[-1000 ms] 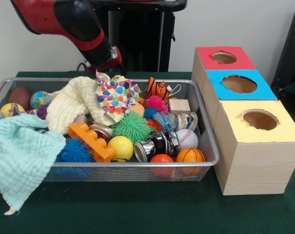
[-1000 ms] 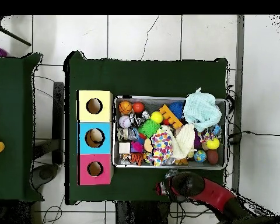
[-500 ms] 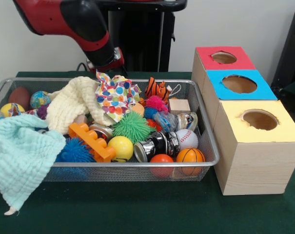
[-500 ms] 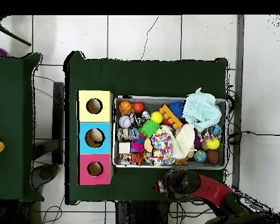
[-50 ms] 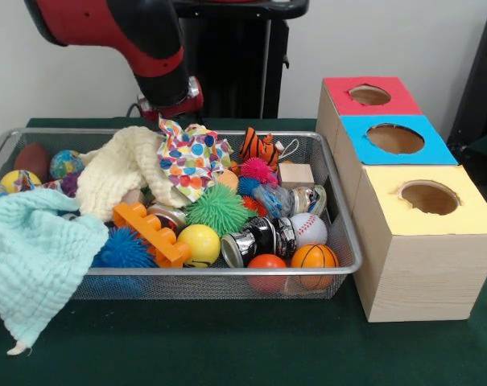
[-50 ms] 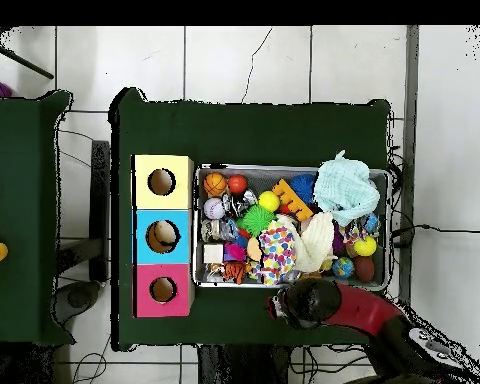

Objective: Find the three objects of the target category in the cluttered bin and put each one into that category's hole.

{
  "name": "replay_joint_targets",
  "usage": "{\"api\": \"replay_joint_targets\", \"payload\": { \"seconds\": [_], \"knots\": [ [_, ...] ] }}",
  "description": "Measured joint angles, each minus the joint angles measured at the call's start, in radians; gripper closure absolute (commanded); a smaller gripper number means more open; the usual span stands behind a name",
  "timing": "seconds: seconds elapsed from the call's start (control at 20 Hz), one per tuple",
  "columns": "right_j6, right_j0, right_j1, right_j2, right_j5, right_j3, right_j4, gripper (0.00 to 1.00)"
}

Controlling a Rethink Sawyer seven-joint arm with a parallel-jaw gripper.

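Green felt under wire-mesh bin (image 5: 340, 241)

arm (image 5: 150, 48) | swung closer over bin (image 5: 340, 233) rear rim

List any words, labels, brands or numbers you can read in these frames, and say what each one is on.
None can be read.
The shiny metal cans in the wire mesh bin show dark label bands, too blurred to read.
The red-, blue- and yellow-topped wooden boxes carry no visible text.
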Motion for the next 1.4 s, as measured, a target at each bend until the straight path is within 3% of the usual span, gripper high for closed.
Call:
{"api": "replay_joint_targets", "payload": {
  "seconds": [0.6,1.4],
  "knots": [
    [0.0,0.027,-0.087,0.0,0.123,-0.06,-0.003,0.0],
    [0.0,-0.005,-0.023,0.005,0.114,-0.089,-0.016,0.0]
  ]
}}
